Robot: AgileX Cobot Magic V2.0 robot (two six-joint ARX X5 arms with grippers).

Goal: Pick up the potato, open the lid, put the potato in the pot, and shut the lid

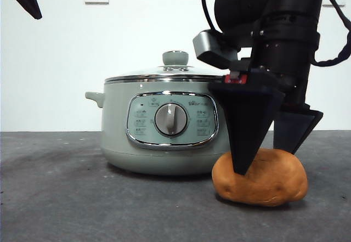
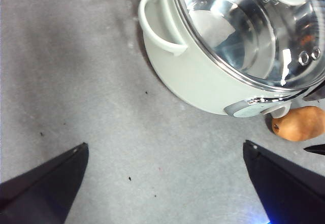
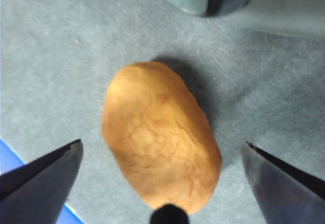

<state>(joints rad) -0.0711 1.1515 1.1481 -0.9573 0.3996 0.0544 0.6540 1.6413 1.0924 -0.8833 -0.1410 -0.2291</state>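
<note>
The right tool hangs spread wide astride the potato, not yet gripping it; the potato lies on the table just beside the pot. The lid sits shut on the pot. The left tool, also wide, waits apart. Every step remains undone.

Your working arm ends in a matte-black, wedge-jawed right gripper; each jaw tapers to a blunt point. Just above the jaws you see a small red tab, a grey angular bracket beside it, and a thick black cylindrical wrist housing trailing black cables.
</note>
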